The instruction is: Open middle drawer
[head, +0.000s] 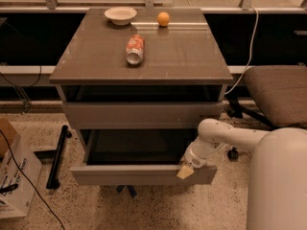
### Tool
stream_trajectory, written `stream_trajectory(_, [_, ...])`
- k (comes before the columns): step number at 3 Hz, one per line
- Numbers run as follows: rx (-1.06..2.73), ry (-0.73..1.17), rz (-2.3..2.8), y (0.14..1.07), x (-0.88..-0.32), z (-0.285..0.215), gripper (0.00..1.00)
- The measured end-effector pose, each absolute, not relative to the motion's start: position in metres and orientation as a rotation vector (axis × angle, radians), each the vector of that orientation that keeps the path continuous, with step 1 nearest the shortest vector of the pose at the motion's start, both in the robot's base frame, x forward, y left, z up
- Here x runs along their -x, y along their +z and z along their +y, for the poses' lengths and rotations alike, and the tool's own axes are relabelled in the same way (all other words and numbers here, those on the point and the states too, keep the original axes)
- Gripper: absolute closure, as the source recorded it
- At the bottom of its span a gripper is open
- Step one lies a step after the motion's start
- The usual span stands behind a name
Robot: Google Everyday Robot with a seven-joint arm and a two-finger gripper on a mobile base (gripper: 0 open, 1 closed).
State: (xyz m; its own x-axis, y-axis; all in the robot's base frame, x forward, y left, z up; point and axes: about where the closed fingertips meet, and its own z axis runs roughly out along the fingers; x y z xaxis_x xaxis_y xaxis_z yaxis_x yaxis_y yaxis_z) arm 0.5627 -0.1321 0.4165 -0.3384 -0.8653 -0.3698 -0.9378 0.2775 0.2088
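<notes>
The grey-brown cabinet [144, 56] stands in the middle of the camera view. Its middle drawer [134, 175] is pulled out toward me, and its dark inside [136, 146] shows. The taller top drawer [139, 115] above it is shut. The lowest drawer is hidden beneath the open one. My gripper [186, 170], with a beige tip, sits at the upper edge of the middle drawer's front, near its right end. My white arm [225, 135] reaches to it from the right.
On the cabinet top lie a tipped soda can [135, 49], a white bowl [120, 15] and an orange [163, 18]. A brown office chair [278, 95] stands at the right. A cardboard box [12, 176] and a black bar [57, 155] lie on the floor at the left.
</notes>
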Motion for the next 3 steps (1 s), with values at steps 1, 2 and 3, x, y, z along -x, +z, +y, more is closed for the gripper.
stream_trajectory(1, [1.705, 0.586, 2.500, 0.413, -0.523, -0.146, 0.68])
stream_trajectory(2, [1.691, 0.579, 2.581, 0.417, -0.501, -0.152, 0.45])
stream_trajectory(3, [1.691, 0.579, 2.582, 0.417, -0.501, -0.152, 0.22])
